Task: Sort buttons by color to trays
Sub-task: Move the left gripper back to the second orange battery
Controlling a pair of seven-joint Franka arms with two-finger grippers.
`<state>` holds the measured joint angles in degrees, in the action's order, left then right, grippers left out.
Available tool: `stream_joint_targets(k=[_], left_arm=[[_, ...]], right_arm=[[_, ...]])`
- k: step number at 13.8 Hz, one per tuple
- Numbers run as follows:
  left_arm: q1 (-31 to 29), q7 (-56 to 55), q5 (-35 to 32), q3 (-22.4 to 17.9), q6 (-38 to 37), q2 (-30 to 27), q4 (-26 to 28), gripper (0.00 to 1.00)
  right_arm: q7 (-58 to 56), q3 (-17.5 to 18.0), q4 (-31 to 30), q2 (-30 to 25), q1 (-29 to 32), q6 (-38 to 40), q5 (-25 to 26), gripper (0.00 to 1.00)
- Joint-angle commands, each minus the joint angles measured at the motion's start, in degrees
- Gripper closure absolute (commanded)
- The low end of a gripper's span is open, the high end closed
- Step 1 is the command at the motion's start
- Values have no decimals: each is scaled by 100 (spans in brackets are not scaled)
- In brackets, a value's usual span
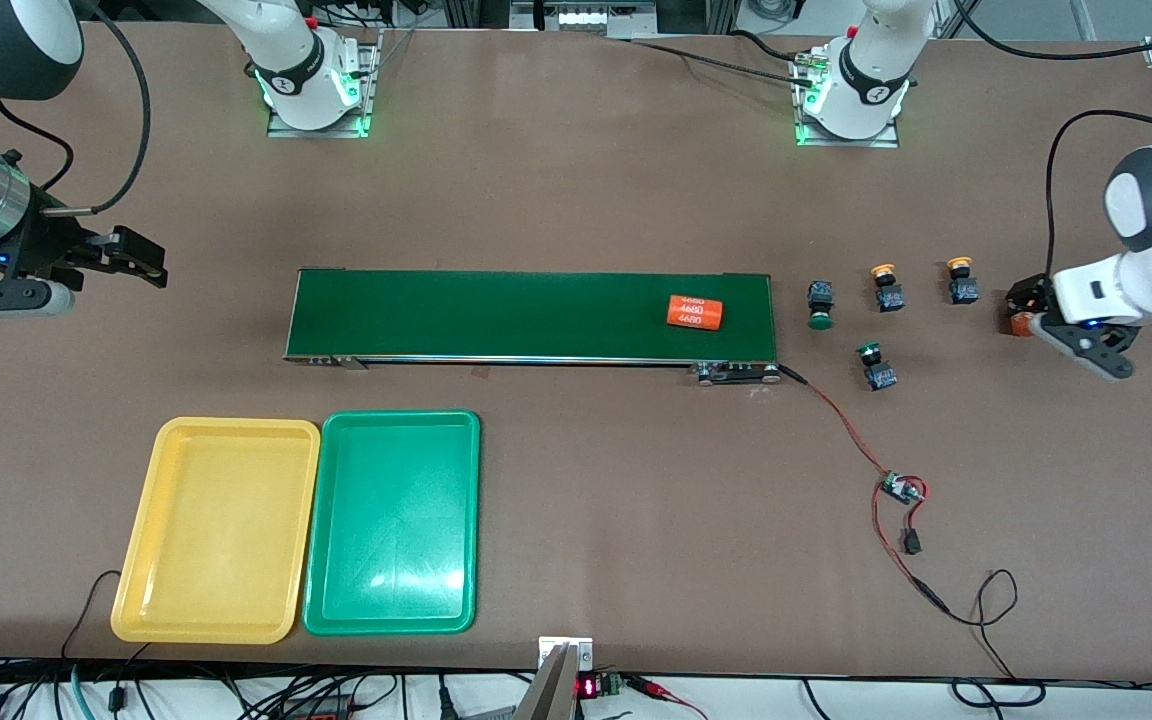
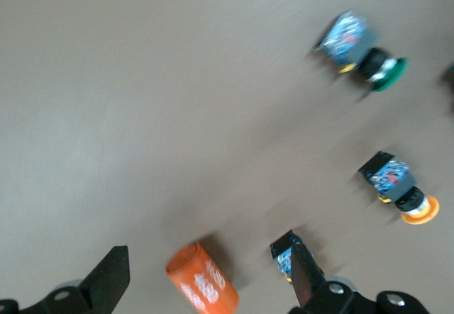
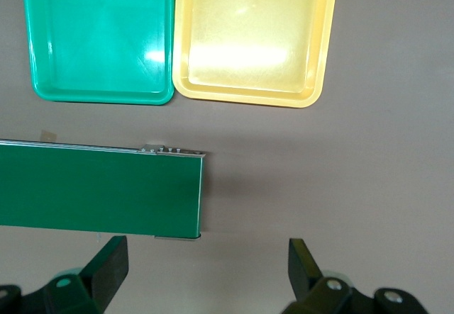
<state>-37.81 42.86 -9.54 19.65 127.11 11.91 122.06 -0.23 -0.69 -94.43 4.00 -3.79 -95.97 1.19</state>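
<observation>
The four small push-button switches with black-and-blue block bodies all lie on the brown table top at the left arm's end, between the end of the long dark-green conveyor belt (image 1: pixel 534 316) and the left gripper (image 1: pixel 1021 318). The two yellow-capped buttons (image 1: pixel 886 287) (image 1: pixel 960 282) lie side by side; one green-capped button (image 1: pixel 819 303) lies closest to the belt's end, the other green-capped button (image 1: pixel 874 366) nearer to the front camera than the rest.

The left gripper hangs low near the table's edge at the left arm's end, jaws spread wide and holding nothing. In the left wrist view an orange cylinder with white print (image 2: pixel 202 280) lies on the table between its fingers (image 2: pixel 110 277), untouched. A second orange cylinder printed "4680" (image 1: pixel 694 312) rests on the belt.

The relation that matters: the buttons lie from the left gripper toward the belt, the nearest yellow-capped one just beside it, with its cap end pointing toward the robots' bases. The left arm is by far the nearer; the right gripper (image 1: pixel 126 258), also wide open and empty, waits over the table at the right arm's end.

The shallow yellow plastic tray (image 1: pixel 136 590) and the matching green plastic tray (image 1: pixel 394 620) sit touching near the table's front edge, toward the right arm's end, both empty.
</observation>
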Motion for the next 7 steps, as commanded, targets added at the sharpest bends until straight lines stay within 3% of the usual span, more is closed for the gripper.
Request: stream_joint_targets(k=[1,7], left_arm=[[-735,-331,128,101,129,320,37,0],[-1062,-2009,110,66,648,619,432,0]], right_arm=[[-135,8,118,40,45,114,4,0],[-205,17,118,31,124,114,4,0]])
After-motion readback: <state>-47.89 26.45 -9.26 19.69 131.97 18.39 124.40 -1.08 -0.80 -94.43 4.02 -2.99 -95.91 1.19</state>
